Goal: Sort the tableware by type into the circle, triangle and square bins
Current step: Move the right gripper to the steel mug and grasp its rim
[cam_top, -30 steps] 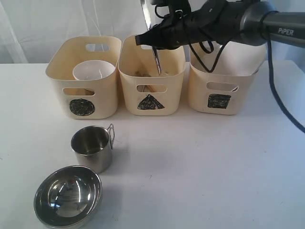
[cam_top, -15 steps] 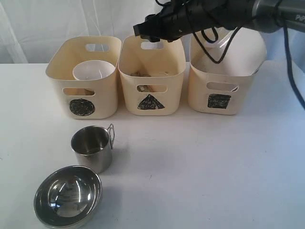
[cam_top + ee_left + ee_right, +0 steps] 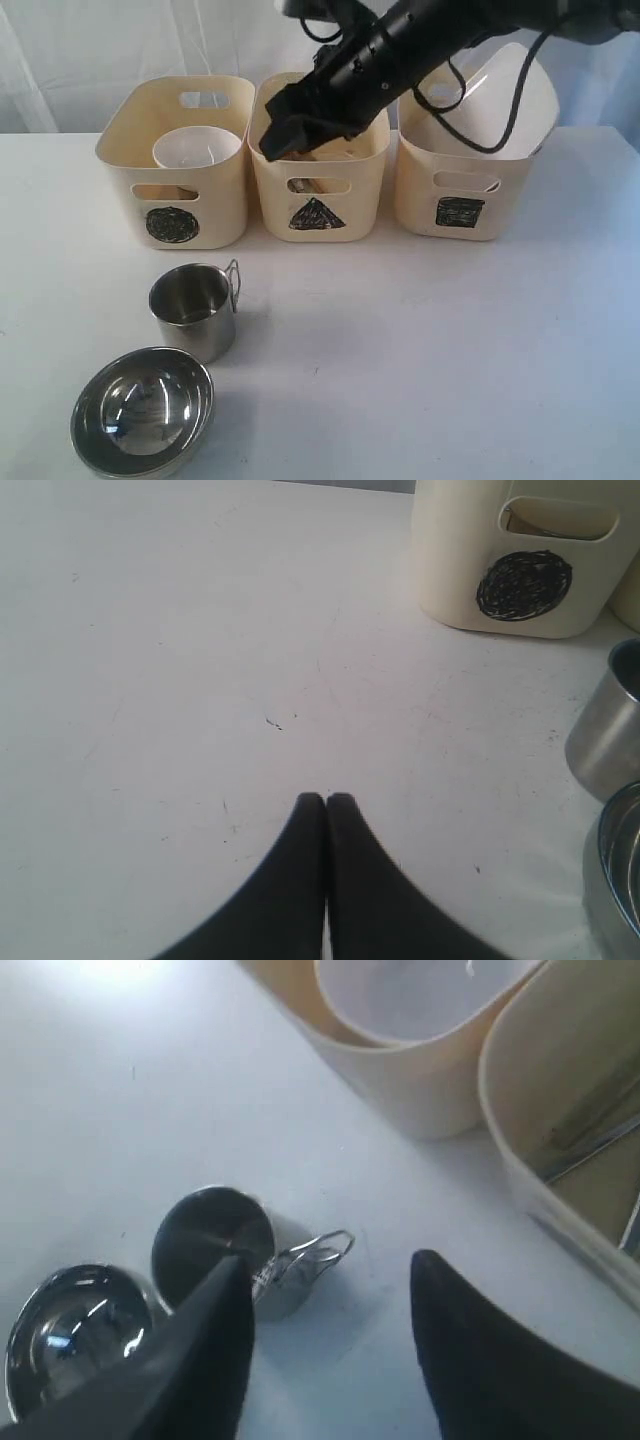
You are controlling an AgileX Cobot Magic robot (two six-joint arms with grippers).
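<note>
Right pincer (image 3: 332,1258), jaws apart, hangs near the triangle-marked bin (image 3: 362,188); left pincer (image 3: 325,800) is pressed together.

exterior faces bins (image 3: 215,210) front-on; both wrist views, close, share the mug (image 3: 193,312).

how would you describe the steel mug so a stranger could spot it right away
On the white table, find the cream bin marked with a black circle, leftmost of three. The steel mug stands upright just in front of it. Unlike the wider steel bowl nearby, it has straight sides and a wire handle.
</note>
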